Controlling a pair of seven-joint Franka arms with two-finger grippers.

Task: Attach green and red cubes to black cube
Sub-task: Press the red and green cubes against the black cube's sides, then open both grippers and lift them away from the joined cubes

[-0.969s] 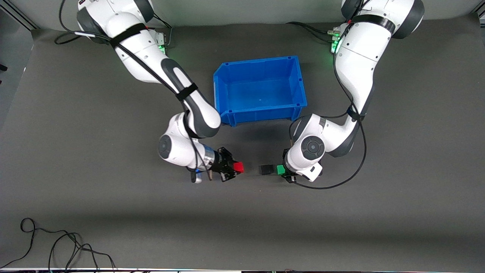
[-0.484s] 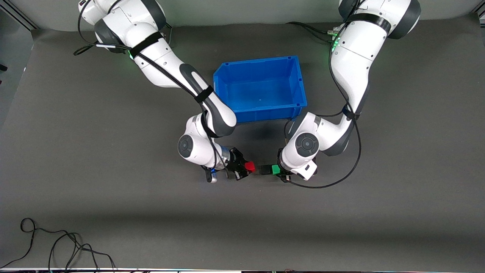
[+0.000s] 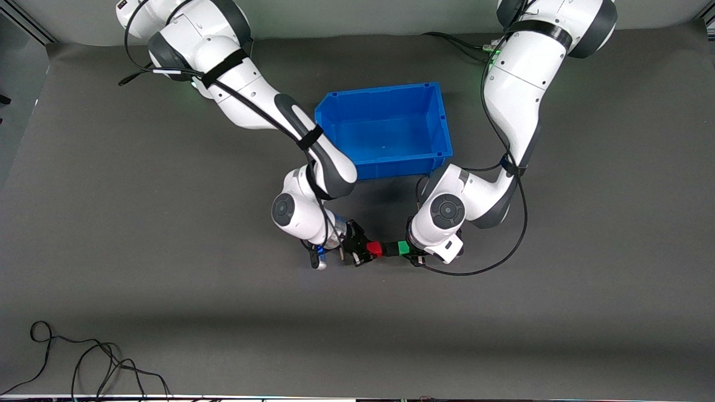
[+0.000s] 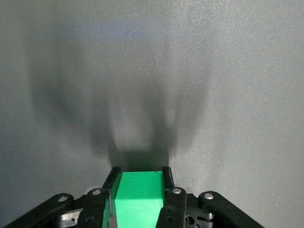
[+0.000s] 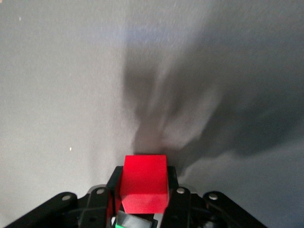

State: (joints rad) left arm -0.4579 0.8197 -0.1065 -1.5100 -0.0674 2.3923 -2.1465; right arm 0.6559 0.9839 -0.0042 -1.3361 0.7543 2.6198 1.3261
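Note:
In the front view the red cube (image 3: pixel 374 249), the black cube (image 3: pixel 389 249) and the green cube (image 3: pixel 403 248) form one tight row, black in the middle, nearer to the front camera than the blue bin. My right gripper (image 3: pixel 370 250) is shut on the red cube (image 5: pixel 145 183) at the row's right-arm end. My left gripper (image 3: pixel 408 249) is shut on the green cube (image 4: pixel 138 194) at the left-arm end. In the right wrist view a sliver of the black cube (image 5: pixel 137 220) shows past the red one. The black cube is hidden in the left wrist view.
The blue bin (image 3: pixel 391 167) stands open and empty in the middle of the table, between the two forearms. A loose black cable (image 3: pixel 84 363) lies at the table corner nearest the front camera, toward the right arm's end.
My right gripper has carried the red cube toward the left arm's end until it meets the black cube. My left gripper has pushed the green cube up against the black cube.

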